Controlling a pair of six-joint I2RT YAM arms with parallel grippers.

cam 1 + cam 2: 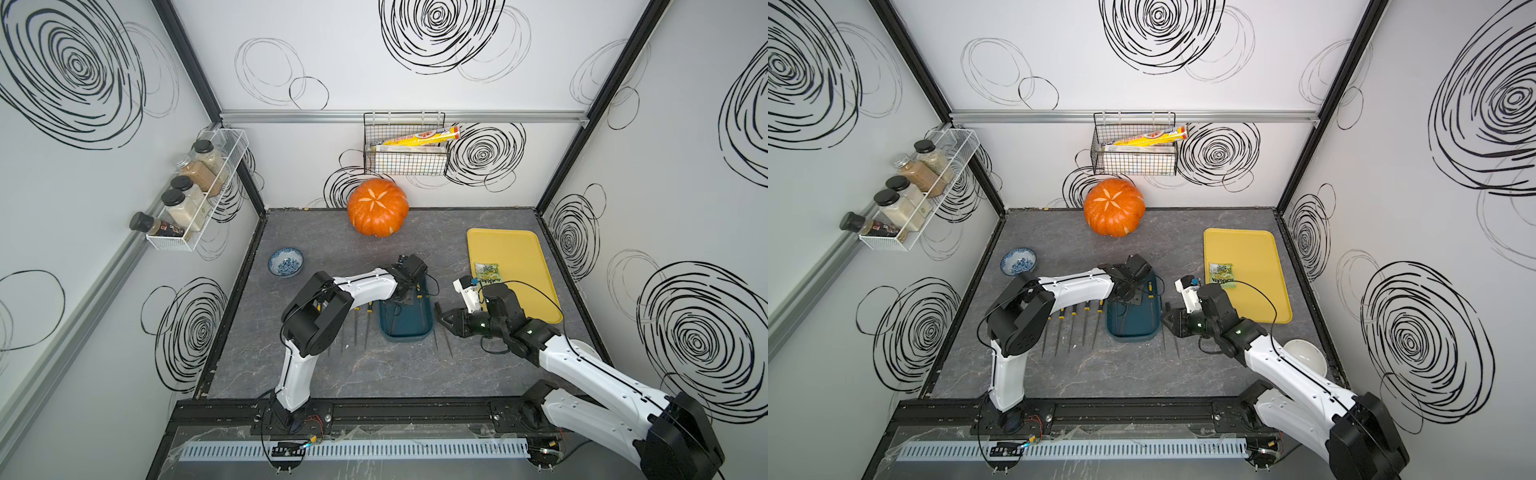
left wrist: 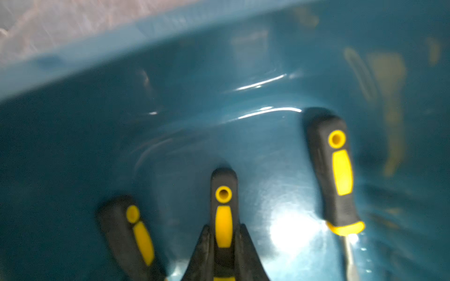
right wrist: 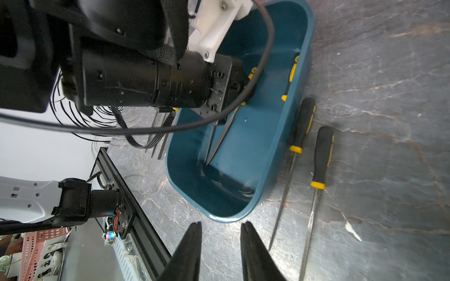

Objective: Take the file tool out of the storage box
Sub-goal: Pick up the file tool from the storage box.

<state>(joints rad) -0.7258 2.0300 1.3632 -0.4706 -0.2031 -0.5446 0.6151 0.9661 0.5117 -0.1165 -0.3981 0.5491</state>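
The left claw (image 2: 224, 227) is clamped on the handle of the middle file (image 2: 223, 192) down inside the box (image 2: 170, 60), the file's length in line with it, butt end ahead, while the right claw (image 3: 221, 226) hangs part-open and empty, farther off, the box just ahead of it.

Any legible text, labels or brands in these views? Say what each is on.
No text reads clearly.
Yellow box in the wire basket: red print, too small.
Green packet on the yellow tray: dark lettering, blurred.
Spice jars on the wall rack: labels too small.
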